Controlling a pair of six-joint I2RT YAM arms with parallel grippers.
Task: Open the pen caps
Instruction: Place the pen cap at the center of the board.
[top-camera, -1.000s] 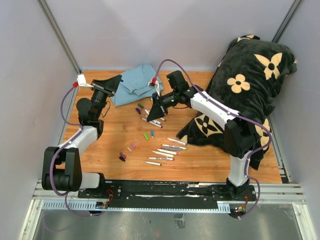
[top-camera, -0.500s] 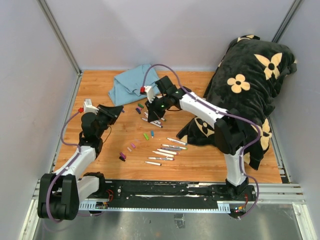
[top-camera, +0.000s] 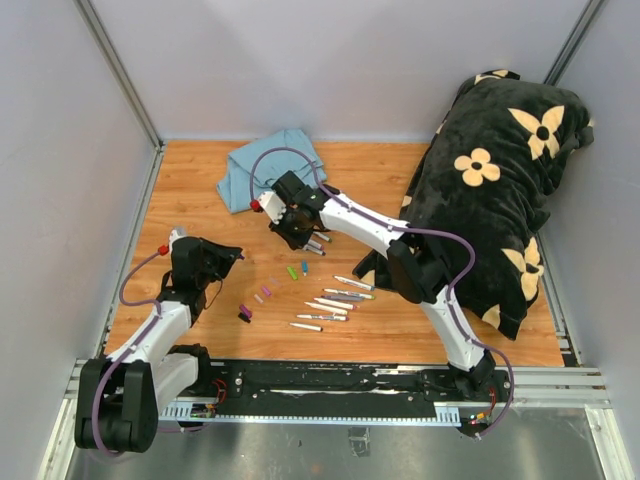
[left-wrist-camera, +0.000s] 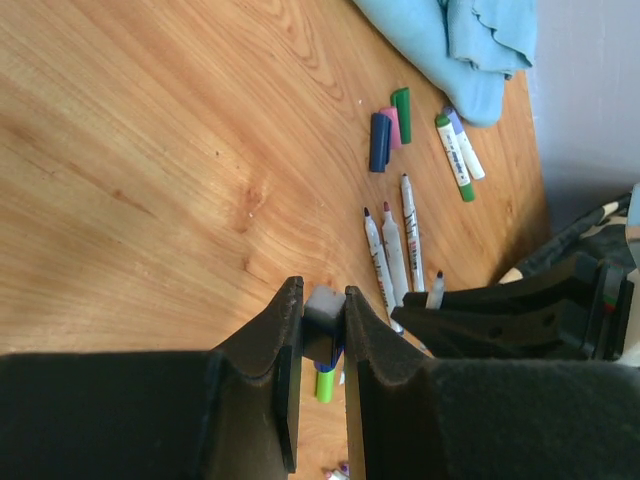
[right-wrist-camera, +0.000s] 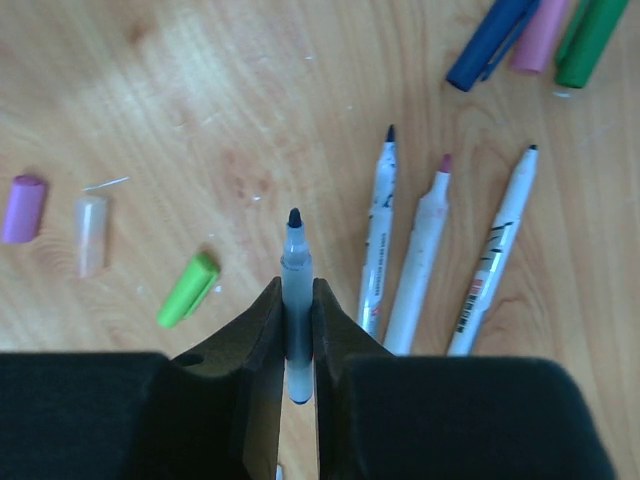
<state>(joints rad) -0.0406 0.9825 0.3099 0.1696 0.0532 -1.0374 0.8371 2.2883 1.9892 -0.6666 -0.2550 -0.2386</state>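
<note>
1. A wooden tabletop (top-camera: 200, 190) is enclosed by plain grey walls (top-camera: 300, 60). A crumpled blue cloth (top-camera: 255, 170) is laid at its far edge, and a black flower-patterned pillow (top-camera: 500, 150) is piled on its right side.
2. The pen caps (top-camera: 292, 271) are scattered on the wood between the arms. Six loose ones are counted from the right wrist. A blue cap (right-wrist-camera: 490, 45), a pink cap (right-wrist-camera: 540, 40) and a dark green cap (right-wrist-camera: 590, 40) are laid side by side. Apart from them are a purple cap (right-wrist-camera: 22, 208), a pale translucent cap (right-wrist-camera: 90, 232) and a light green cap (right-wrist-camera: 187, 290).
3. Three uncapped markers (right-wrist-camera: 425, 250) are lined up together. Two capped markers (left-wrist-camera: 458, 155), topped in green and lilac, are seen by the cloth.
4. The right gripper (right-wrist-camera: 295, 290) is closed narrowly on a dark-tipped marker (right-wrist-camera: 294, 250).
5. The left gripper (left-wrist-camera: 322, 292) is pinched on a small grey-and-blue piece (left-wrist-camera: 322, 305); what it is cannot be told.
</note>
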